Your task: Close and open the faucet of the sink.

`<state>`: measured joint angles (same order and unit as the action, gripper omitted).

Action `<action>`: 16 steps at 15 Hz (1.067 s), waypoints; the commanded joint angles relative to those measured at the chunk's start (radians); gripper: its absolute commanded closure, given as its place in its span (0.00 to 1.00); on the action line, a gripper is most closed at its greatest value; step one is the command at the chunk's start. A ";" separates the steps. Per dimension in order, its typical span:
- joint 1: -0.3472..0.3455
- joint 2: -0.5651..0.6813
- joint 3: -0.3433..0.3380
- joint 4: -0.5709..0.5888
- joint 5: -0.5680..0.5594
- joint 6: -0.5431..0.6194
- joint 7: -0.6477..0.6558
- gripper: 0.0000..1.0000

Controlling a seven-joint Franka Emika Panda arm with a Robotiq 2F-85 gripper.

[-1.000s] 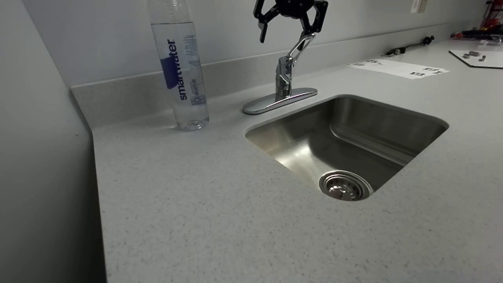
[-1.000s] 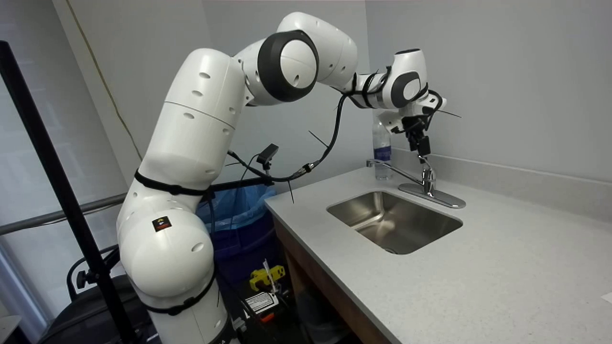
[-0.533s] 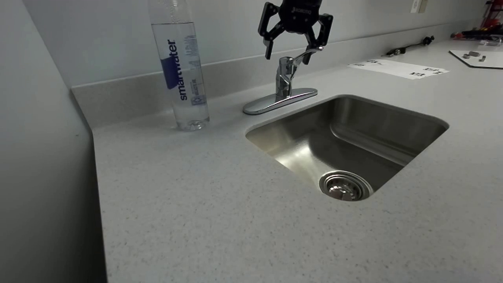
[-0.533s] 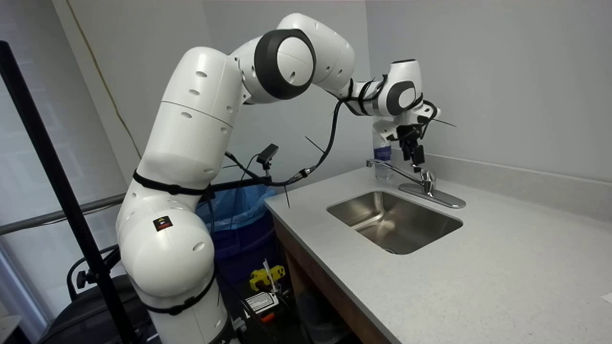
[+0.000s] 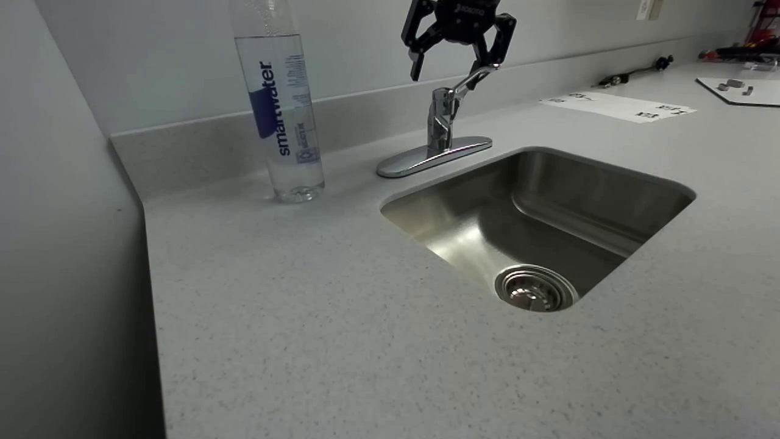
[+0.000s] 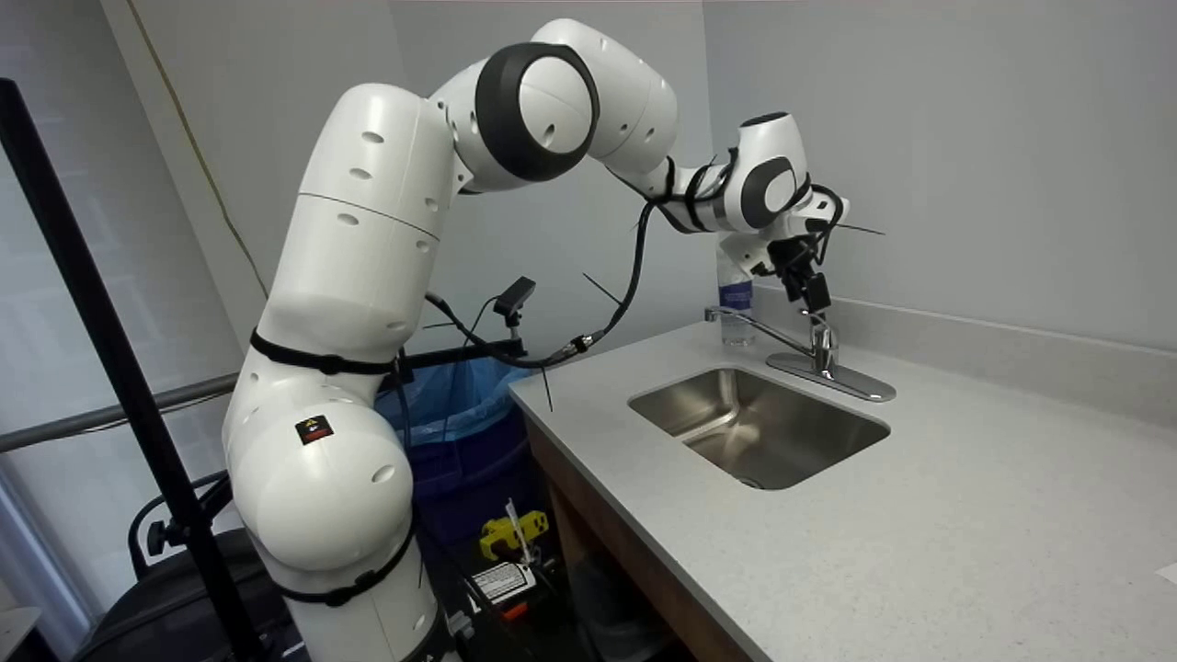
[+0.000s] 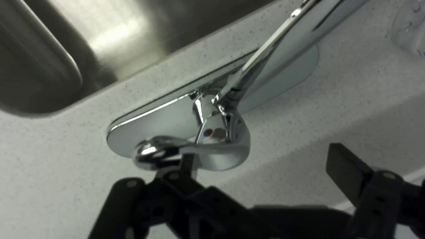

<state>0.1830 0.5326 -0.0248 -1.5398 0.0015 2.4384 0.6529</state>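
Standing just below the tool (image 5: 444, 80), the chrome single-lever faucet (image 5: 440, 122) is holding up its tilted lever (image 7: 199, 148) close by one fingertip (image 7: 188, 164); whether the two are touching, the views are not settling. The tool is hanging with its fingers spread wide and is pinching nothing; its free finger (image 7: 345, 169) is sitting out past the faucet. With just one finger probably doing the pushing, trouble could be coming from the smooth, curved chrome: a poor angle could be letting the lever slip away, or swinging it sideways toward hot or cold instead of raising or lowering it. That fingertip could also be snagging in the lever's loop-like end on a crooked retreat. Next out, the spout (image 6: 759, 325) is slanting away toward the tool's free-finger side, seemingly not squarely above the stainless-steel sink (image 5: 548, 225) lying below the tool, so opened water could be splashing onto the tabletop (image 5: 292, 317). Farther off on that same side, the Smartwater bottle (image 5: 277, 116) is standing upright, and an overlong sweep could be toppling it. Behind the tool the low backsplash (image 5: 356, 122) is running along, so pressing too far back could be jamming the fingers against it.
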 commanded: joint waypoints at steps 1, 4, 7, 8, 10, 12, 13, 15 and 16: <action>0.005 -0.058 -0.029 -0.060 -0.018 0.056 0.001 0.00; 0.000 -0.072 -0.033 -0.059 -0.010 0.045 -0.002 0.00; -0.013 -0.089 -0.015 -0.071 0.013 0.014 -0.028 0.00; -0.016 -0.099 -0.007 -0.084 0.020 0.002 -0.041 0.00; -0.014 -0.105 -0.004 -0.102 0.018 -0.003 -0.048 0.00; -0.016 -0.110 0.004 -0.116 0.024 -0.013 -0.058 0.00; -0.015 -0.112 0.004 -0.121 0.024 -0.013 -0.058 0.12; -0.012 -0.113 0.000 -0.125 0.019 0.001 -0.047 0.32; -0.010 -0.113 -0.004 -0.126 0.014 0.012 -0.043 0.42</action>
<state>0.1783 0.4538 -0.0324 -1.6292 0.0045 2.4483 0.6288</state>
